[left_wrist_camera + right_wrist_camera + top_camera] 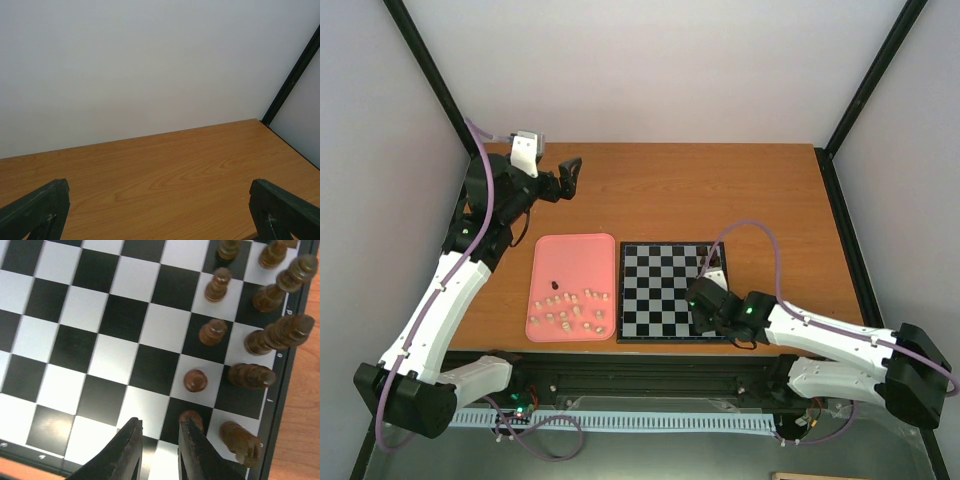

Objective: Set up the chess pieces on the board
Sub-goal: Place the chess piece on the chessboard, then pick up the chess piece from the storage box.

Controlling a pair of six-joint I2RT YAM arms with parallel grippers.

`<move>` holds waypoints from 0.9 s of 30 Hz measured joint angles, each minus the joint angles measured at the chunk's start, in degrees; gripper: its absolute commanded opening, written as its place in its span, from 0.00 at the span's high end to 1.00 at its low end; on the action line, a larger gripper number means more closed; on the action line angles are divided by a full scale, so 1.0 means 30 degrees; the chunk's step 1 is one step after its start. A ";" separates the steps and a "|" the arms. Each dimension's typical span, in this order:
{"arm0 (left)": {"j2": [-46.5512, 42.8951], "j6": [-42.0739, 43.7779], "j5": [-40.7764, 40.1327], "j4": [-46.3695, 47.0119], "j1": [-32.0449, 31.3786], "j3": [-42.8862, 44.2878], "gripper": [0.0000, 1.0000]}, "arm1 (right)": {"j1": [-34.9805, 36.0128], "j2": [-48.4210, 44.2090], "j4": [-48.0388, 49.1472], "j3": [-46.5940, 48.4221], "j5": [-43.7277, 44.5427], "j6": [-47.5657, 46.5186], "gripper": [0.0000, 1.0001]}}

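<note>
The board [650,300] lies right of centre, and in the right wrist view it [120,315] fills the frame. Dark brown chess pieces stand in two rows along its right edge: pawns [195,380] and taller pieces [251,376]. My right gripper [160,424] [702,300] hangs low over the board's near right corner. It is open by a narrow gap with nothing between its fingers. One pawn [191,416] stands just behind the right finger [192,450]. Pale chess pieces [570,310] and one dark piece [553,284] lie in the pink tray [570,250]. My left gripper [572,172] [160,215] is wide open over bare table at the far left.
The pink tray sits directly left of the board, near the table's front edge. Black frame posts [865,90] rise at the back corners, with white walls behind. A purple cable [760,235] loops over the right arm beside the board.
</note>
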 measured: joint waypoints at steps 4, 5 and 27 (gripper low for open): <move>-0.0007 0.0000 0.0000 -0.0007 0.0000 0.0000 0.00 | 0.0663 -0.0219 -0.0335 0.0772 0.0036 -0.0146 0.77; -0.0022 0.0000 0.0000 0.0000 0.0000 0.0000 0.00 | 0.0867 -0.0219 -0.0386 0.1071 0.0058 -0.0255 0.76; -0.2579 -0.0044 -0.0022 -0.0182 -0.0058 0.0000 0.00 | 0.1807 1.5803 0.7512 1.4615 -0.4452 -0.9012 0.64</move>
